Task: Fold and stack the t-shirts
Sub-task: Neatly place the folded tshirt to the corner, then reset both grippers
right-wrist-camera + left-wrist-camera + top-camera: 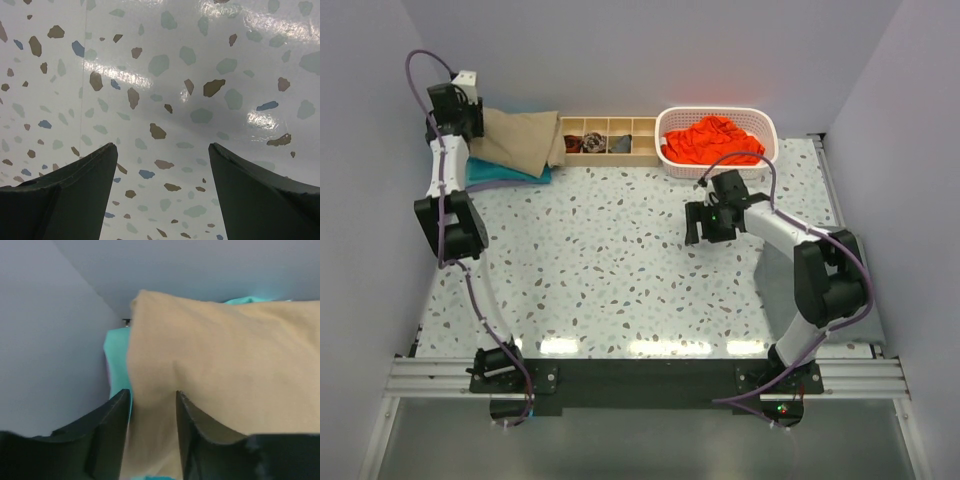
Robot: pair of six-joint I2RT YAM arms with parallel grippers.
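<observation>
1. Top external view: the left gripper [468, 110] is stretched to the far-left corner of the speckled terrazzo-pattern table [610, 260]. It sits at the edge of the tan-khaki soft cotton t-shirt [520, 138], which lies folded on top of the teal cotton t-shirt [505, 175]. The bright orange-red crumpled t-shirt [715, 140] fills the white slotted plastic basket [760, 120] at the far right. A light wooden divided tray [640, 150] holding small dark items lies between the stack and the basket. The right gripper [705, 225] hangs over bare table just in front of the basket.

2. Left wrist view: the left gripper [151, 412] has its jaws partly open, and a fold of the tan-khaki shirt [225, 365] fills the gap, but it is opening and has let go of the cloth. A strip of the teal shirt [116, 360] shows beneath, beside the wall.

3. Right wrist view: the right gripper [162, 190] is spread wide, with nothing between its jaws and only table [165, 75] below.

4. Judgement: the step in hand looks like placing the folded tan shirt on the stack. Three shirts are stacked, with a purple one under the teal, and the orange-red one is not yet folded.

5. Next, the left jaws would need to draw away without dragging the fold askew. The right arm would then have to reach into the basket, grasp the orange-red shirt by an edge and spread it flat on the table.
</observation>
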